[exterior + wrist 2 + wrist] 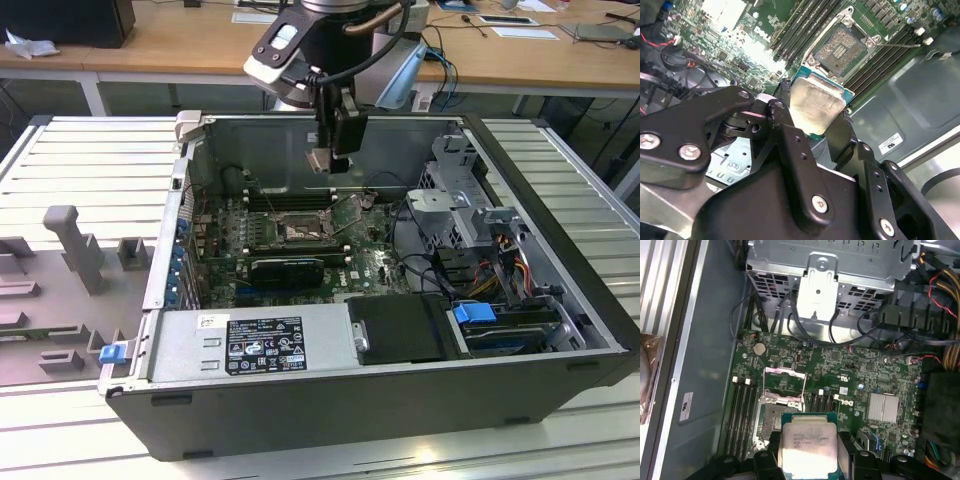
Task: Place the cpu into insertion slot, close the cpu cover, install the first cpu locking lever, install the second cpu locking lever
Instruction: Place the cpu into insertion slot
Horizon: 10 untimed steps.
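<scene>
Above the computer case [400,395] on a ribbed table [90,150], the claw [323,156] grips the cpu [807,445].

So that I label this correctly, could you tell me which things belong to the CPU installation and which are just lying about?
In the job: hand holding the cpu; insertion slot, empty; cpu cover, raised open.
Just there: graphics card, power supply, memory slots, drive cage.

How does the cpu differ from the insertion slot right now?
The cpu has a smooth silvery top; the insertion slot shows a dark pin field. The cpu hangs in the gripper above the motherboard; the insertion slot sits fixed on it, uncovered and empty. Both are square.
</scene>
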### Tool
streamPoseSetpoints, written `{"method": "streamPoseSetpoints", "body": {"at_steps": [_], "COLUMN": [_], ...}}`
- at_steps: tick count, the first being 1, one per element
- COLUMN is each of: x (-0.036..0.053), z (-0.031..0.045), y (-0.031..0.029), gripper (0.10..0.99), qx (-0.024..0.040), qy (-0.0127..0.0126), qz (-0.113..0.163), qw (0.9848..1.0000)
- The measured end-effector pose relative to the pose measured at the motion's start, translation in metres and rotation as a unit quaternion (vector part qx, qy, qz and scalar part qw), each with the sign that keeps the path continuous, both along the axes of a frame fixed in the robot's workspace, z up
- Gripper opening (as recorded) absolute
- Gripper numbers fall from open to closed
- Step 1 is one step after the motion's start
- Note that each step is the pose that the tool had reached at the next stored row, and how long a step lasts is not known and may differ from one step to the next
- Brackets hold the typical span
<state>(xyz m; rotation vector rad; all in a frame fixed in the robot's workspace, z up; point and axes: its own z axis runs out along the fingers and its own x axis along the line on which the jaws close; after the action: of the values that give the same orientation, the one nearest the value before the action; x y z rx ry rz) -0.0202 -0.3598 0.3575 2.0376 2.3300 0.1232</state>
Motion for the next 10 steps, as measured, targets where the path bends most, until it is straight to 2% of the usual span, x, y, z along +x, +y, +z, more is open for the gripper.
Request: {"method": "streamPoseSetpoints", "body": {"at_steps": [6, 10], "x": [0.0000, 0.0000], "z": [-0.0024, -0.0078], "y": [0.0000, 0.0000], "gripper": [0.525, 0.525], "qx": [0.0000, 0.0000], "qy": [0.0000, 0.0000], "qz": [-0.035, -0.067], "qw": [0.9994, 0.9977]}}
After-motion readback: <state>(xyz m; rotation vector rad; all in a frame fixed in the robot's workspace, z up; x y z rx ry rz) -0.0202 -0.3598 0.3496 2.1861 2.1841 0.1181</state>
